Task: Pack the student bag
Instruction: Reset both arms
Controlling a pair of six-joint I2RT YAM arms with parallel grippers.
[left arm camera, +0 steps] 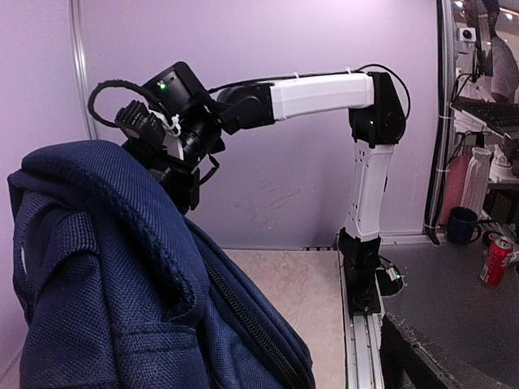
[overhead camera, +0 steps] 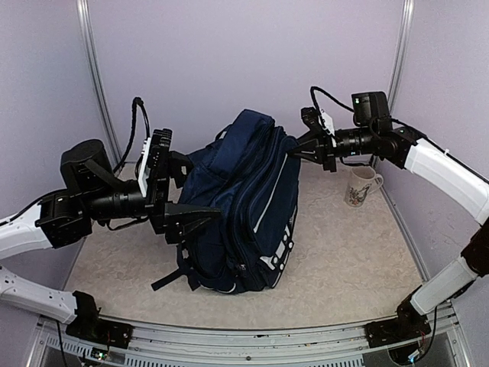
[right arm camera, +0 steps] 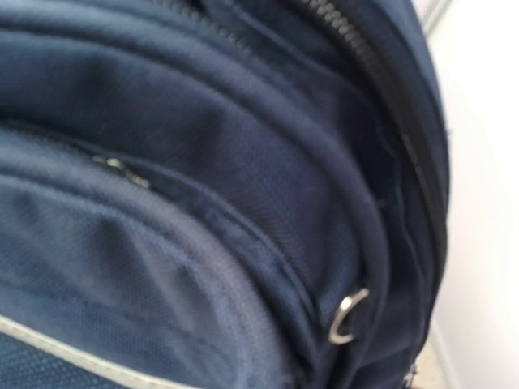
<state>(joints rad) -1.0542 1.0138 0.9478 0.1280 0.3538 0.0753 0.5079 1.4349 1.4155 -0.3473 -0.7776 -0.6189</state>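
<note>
L gripper (overhead camera: 202,187) is hovering against the L side of the student bag (overhead camera: 252,206), jaws standing wide apart: one finger up by the bag's back panel, the other lower by its side, neither clamping fabric. Bag is standing roughly upright mid-table (overhead camera: 344,260), front w/ white patches facing the near edge & a dark strap trailing at its lower L. In the L wrist view, navy fabric is filling the lower L corner. R gripper (overhead camera: 294,147) is pinching the bag's top R edge, fingers drawn together on the fabric. R wrist view is showing only blurry zips & a metal ring (right arm camera: 347,314). Mug (overhead camera: 359,186) is sitting on the table below the R arm, apart from the bag.
</note>
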